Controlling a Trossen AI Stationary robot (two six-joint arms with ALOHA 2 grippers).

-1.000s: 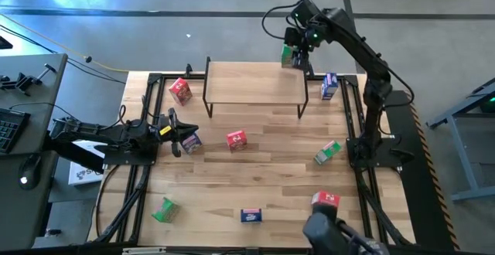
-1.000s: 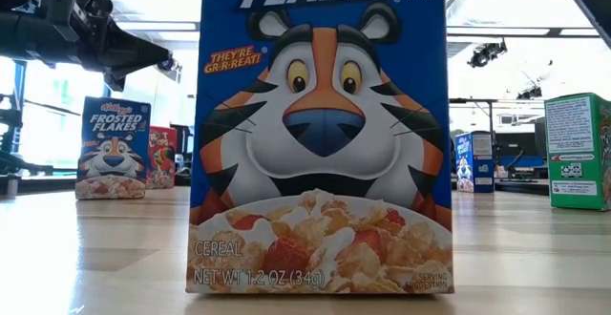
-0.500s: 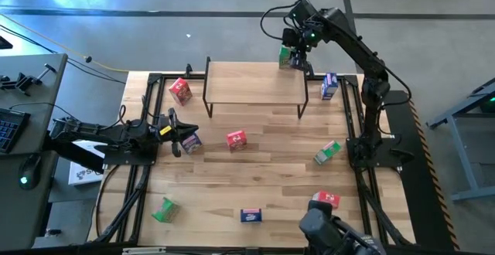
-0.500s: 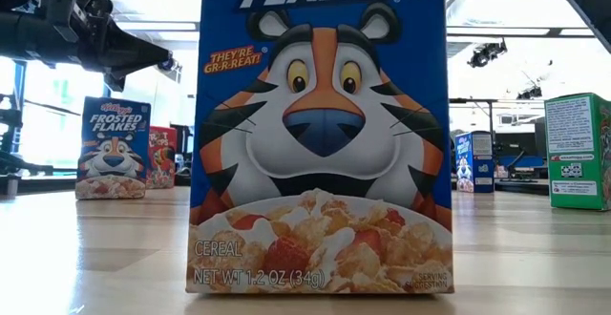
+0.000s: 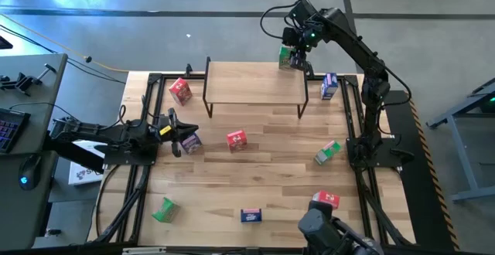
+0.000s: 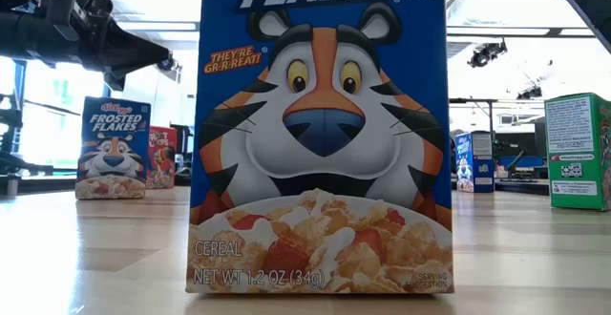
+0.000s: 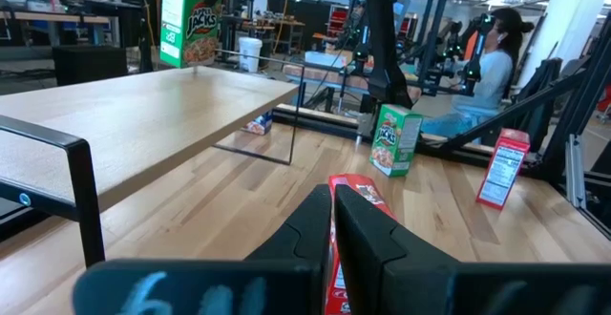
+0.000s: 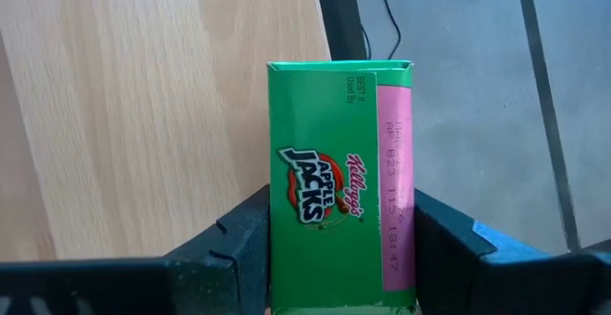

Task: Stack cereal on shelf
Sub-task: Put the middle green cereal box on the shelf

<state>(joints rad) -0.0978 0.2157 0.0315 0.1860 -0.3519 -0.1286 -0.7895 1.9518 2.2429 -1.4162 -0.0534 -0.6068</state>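
right hand [image 5: 292, 56] raised at the far right corner of the shelf [image 5: 255, 83], pinching a green apple jacks box [image 5: 288, 56] between its two dark fingers [image 8: 243, 243]; box upright in the grip, seen from the right wrist with the shelf's light board [image 8: 153, 95] to one side and grey floor to the other — whether its base touches the board cannot be told. left hand [image 5: 179, 134] well above the left side of the slatted surface [image 5: 271, 170], fingers [image 7: 305, 234] pressed close together, with a blue-and-red box [image 5: 192, 141] just beside them and a red box [image 5: 237, 139] a little beyond, near the shelf's front legs. remaining cereal scattered over the surface: red box [image 5: 180, 90] by the shelf's left end, blue box [image 5: 329, 86] just right of the shelf, green box [image 5: 327, 151] at mid right, red box [image 5: 326, 201] at near right, blue box [image 5: 250, 215] at the near edge, green box [image 5: 164, 209] at near left. low view filled by the frosted flakes front of that near blue box [image 6: 323, 134], standing upright; a second blue box [image 6: 114, 149] and a green box [image 6: 577, 151] farther back on either side. left wrist view — red box [image 7: 355, 229] directly ahead of the fingers, green box [image 7: 394, 139] and red box [image 7: 502, 167] standing farther off, person [image 7: 492, 62] seated in the room beyond.
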